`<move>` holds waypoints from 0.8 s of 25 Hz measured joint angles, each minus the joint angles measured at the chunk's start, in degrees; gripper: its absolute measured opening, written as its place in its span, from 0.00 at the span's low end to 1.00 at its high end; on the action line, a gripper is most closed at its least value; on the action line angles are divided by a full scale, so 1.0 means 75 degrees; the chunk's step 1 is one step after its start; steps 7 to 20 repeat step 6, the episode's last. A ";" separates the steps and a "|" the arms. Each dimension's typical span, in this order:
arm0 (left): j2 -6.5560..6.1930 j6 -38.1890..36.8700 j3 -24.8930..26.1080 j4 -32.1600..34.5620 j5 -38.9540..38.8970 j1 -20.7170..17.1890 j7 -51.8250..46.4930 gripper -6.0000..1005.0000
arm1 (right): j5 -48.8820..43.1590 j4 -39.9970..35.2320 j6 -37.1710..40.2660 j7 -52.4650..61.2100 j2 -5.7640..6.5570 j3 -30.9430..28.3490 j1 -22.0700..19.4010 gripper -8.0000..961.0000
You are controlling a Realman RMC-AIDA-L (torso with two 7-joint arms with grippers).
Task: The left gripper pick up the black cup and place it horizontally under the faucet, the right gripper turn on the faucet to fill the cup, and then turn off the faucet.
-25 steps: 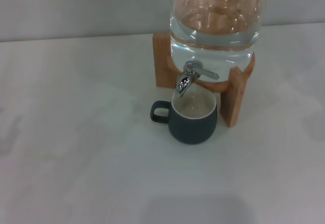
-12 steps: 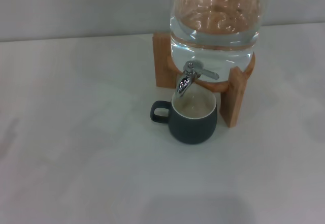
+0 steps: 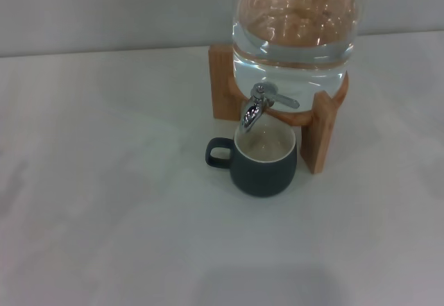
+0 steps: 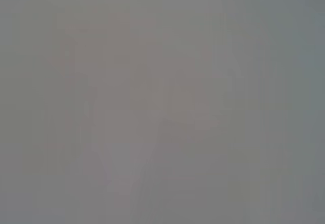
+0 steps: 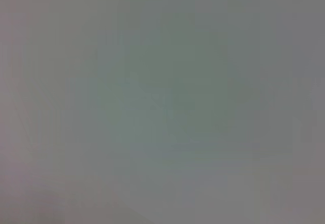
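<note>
Neither of my grippers appears in the head view, and both wrist views show only a featureless grey field, so I cannot tell how either one is set. Nearest to me on the white tabletop (image 3: 104,216), the squat dark charcoal cup (image 3: 263,164) stands upright, cream inside, loop handle toward my left. Directly above its far rim hangs the chrome faucet (image 3: 258,105). Behind it, the clear glass water jar (image 3: 295,35) sits on a wooden stand (image 3: 320,136).
</note>
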State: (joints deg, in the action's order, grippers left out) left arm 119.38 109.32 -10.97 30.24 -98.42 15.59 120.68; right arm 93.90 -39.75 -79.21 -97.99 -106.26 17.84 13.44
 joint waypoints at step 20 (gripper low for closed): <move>-0.0011 -0.0012 -0.0003 0.0000 -0.0003 0.0009 -0.0002 0.54 | 0.0007 0.0012 0.0013 -0.0002 -0.0009 -0.0004 0.0001 0.88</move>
